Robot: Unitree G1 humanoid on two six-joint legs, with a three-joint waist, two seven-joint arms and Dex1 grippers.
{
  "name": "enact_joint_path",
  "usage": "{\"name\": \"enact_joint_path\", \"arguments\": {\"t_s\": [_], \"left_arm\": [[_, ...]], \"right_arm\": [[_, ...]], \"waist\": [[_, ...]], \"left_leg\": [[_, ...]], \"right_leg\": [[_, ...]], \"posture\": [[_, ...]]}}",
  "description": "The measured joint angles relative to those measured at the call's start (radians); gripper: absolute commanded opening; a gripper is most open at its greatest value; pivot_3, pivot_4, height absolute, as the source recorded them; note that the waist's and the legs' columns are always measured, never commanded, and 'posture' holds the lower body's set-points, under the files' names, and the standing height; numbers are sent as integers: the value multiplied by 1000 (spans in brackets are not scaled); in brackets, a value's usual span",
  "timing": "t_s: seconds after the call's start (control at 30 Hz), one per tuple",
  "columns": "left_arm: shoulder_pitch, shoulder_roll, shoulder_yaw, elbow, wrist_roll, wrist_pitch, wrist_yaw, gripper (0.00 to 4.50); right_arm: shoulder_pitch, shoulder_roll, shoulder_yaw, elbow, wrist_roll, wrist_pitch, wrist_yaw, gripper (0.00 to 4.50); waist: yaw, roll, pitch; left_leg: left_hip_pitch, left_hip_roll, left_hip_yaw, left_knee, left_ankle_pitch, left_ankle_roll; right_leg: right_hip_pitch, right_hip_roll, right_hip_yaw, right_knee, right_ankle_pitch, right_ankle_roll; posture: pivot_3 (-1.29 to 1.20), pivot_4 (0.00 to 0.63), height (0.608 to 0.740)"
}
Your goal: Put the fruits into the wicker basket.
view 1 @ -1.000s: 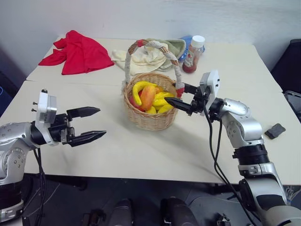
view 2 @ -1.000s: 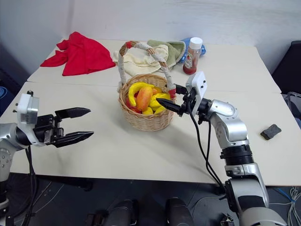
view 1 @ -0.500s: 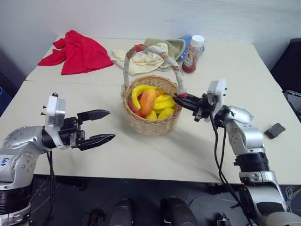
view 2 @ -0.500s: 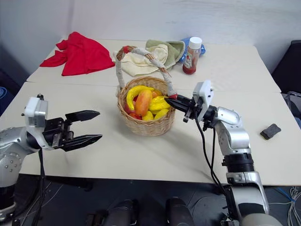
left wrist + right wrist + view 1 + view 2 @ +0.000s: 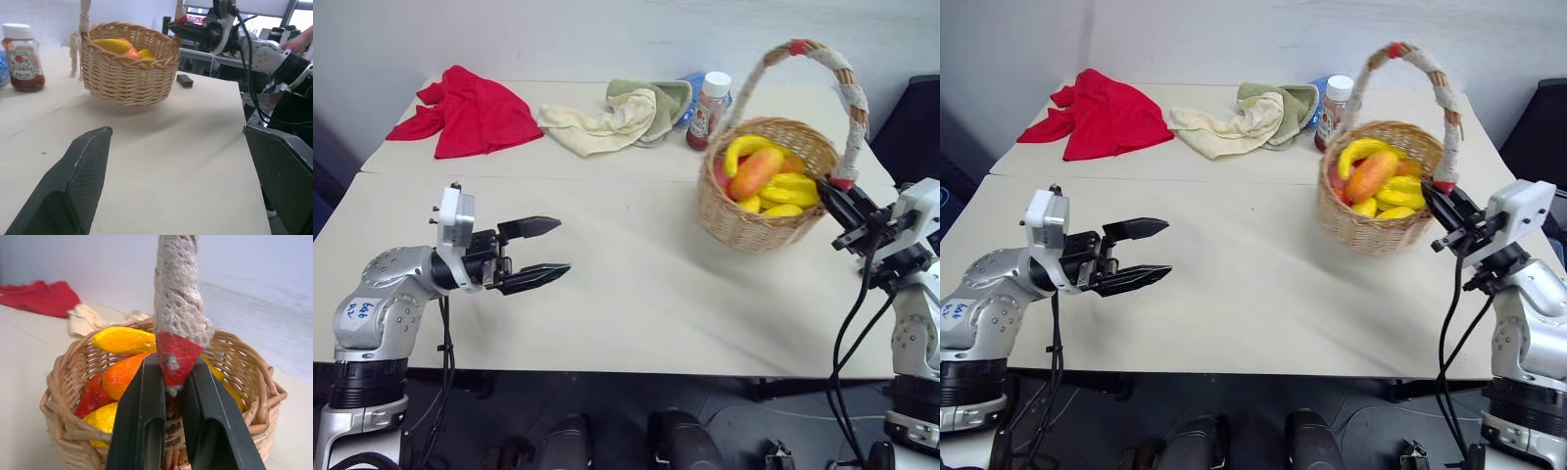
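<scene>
The wicker basket (image 5: 749,215) hangs tilted just above the right of the table, its cloth-wrapped handle (image 5: 850,88) arching above it. Inside lie a yellow banana (image 5: 744,147), an orange-red mango-like fruit (image 5: 756,170) and more yellow fruit. My right gripper (image 5: 832,196) is shut on the red end of the handle (image 5: 175,358) at the basket's right rim. My left gripper (image 5: 544,253) hovers open and level over the table's left half, well apart from the basket, nothing between its fingers.
A red cloth (image 5: 475,108) lies at the back left. Cream and green towels (image 5: 617,116) and a ketchup bottle (image 5: 706,108) sit at the back middle, the bottle close behind the basket. A seam (image 5: 558,179) runs between two tables.
My right gripper closed on the handle's red end, lifted the basket and carried it far to the right, tilting it. My left gripper shifted slightly toward the middle, still open.
</scene>
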Motion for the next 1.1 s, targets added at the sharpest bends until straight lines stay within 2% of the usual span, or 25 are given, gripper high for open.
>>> {"name": "enact_joint_path", "arguments": {"t_s": [0.17,0.43,0.6,0.73,0.87,0.97,1.1], "left_arm": [[-16,-8,-12,23,11,0,0,4500],[-21,-11,-11,45,35,-27,7,4500],[28,-6,-6,54,85,-94,14,4500],[91,14,15,82,124,-148,14,4500],[156,45,31,88,158,-175,22,4500],[245,71,74,89,195,-217,44,4500],[308,71,98,90,236,-291,63,4500]], "right_arm": [[-63,-19,1,181,-35,-45,-7,111],[-76,-20,2,204,-29,-44,-22,2855],[19,-96,-64,127,9,-39,6,4410],[111,-168,-159,37,96,-10,77,4459],[224,-193,-218,-47,137,19,137,4459],[400,-212,-184,-150,105,-27,263,4459],[484,-184,-63,-208,67,-73,344,4459]], "waist": [[1,2,1],[10,2,1],[15,4,2],[12,4,2],[8,4,2],[9,4,2],[9,4,2]], "left_leg": [[0,0,1,1,0,0],[-1,0,0,1,0,0],[-1,0,0,0,0,0],[-1,0,0,0,0,1],[0,1,0,0,0,1],[1,2,0,-3,-1,0],[1,1,0,-1,-1,1]], "right_leg": [[0,0,1,0,0,0],[0,0,1,0,0,0],[0,-1,0,-1,0,0],[0,-1,0,-1,0,0],[1,0,1,-1,0,0],[1,0,0,-3,0,0],[2,-1,1,-4,1,1]], "posture": [[0,150,740],[0,150,740],[0,150,740],[0,150,740],[0,150,740],[0,150,740],[0,150,740]]}}
